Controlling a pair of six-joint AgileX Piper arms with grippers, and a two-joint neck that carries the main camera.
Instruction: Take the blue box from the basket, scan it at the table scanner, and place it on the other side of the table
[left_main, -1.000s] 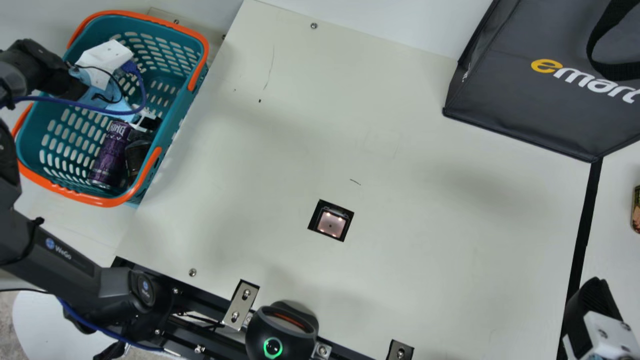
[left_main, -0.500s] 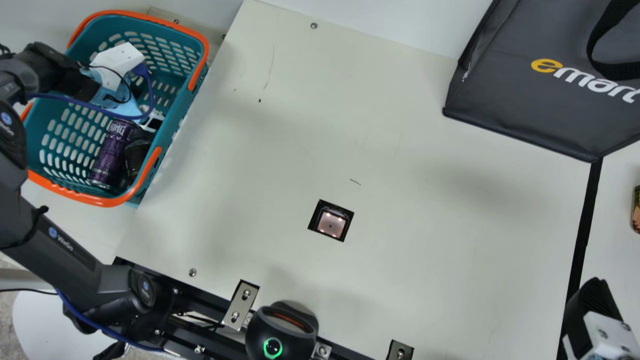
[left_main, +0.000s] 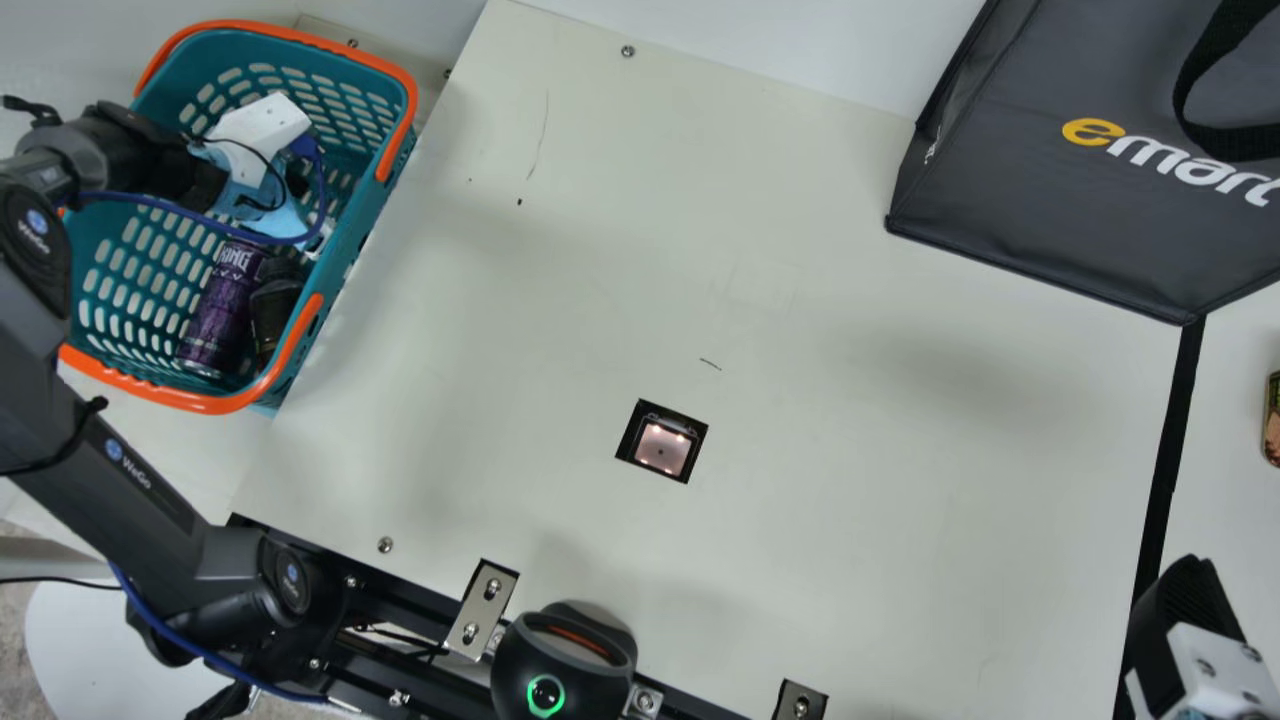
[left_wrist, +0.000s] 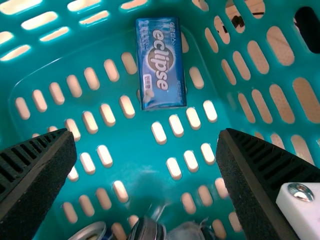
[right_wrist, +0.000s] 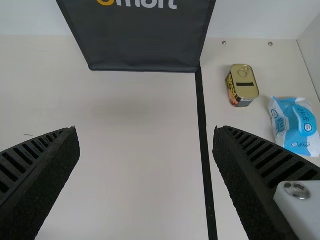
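Left gripper (left_main: 250, 190) open above blue box (left_wrist: 161, 65) in basket (left_main: 215, 404)

Its two ribbed fingers (left_wrist: 35, 175) stand wide apart with nothing between them, and the gripper reaches down inside the basket. The blue box lies in the basket, clear of both fingers. A purple can (left_main: 222, 310) and a dark container (left_main: 273, 315) lie side by side in the same basket.

The right gripper (left_main: 1185, 600) is also spread and without a load, over the counter (left_main: 900, 480) on the robot's right. The scanner (left_main: 662, 448) sits lit in the counter between the arms. A dark bag (left_main: 1080, 190) stands at the far right, touching the end of a black strip (right_wrist: 206, 150); on that strip's outer side, a tin (right_wrist: 245, 85) rests near a blue-and-white packet (right_wrist: 292, 125).
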